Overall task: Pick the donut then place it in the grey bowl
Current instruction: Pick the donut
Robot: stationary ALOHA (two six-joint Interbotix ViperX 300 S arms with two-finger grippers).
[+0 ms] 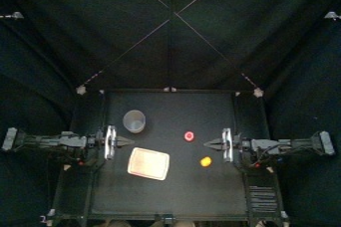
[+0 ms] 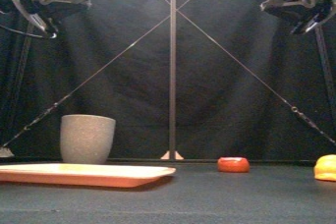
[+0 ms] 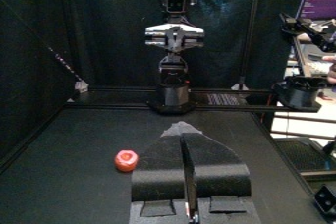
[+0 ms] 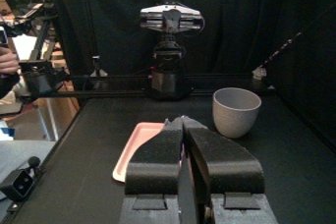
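The donut point(image 1: 189, 134) is a small red ring lying on the table right of centre, also seen low in the front view point(image 2: 234, 164) and ahead of the left jaws point(image 3: 126, 160). The grey bowl point(image 1: 136, 120) is a tall speckled cup standing upright at the back left point(image 2: 88, 139), and it also shows in the right wrist view point(image 4: 237, 112). My left gripper point(image 1: 110, 143) hangs shut and empty point(image 3: 186, 130) at the table's left edge. My right gripper point(image 1: 224, 144) is shut and empty point(image 4: 186, 122) at the right edge. Both are raised well above the table, apart from the donut.
A flat pink tray point(image 1: 148, 163) lies at the front left, in front of the bowl point(image 2: 85, 175). A yellow toy point(image 1: 206, 160) sits in front of the donut, toward the right point(image 2: 325, 167). Open table lies between the donut and the bowl.
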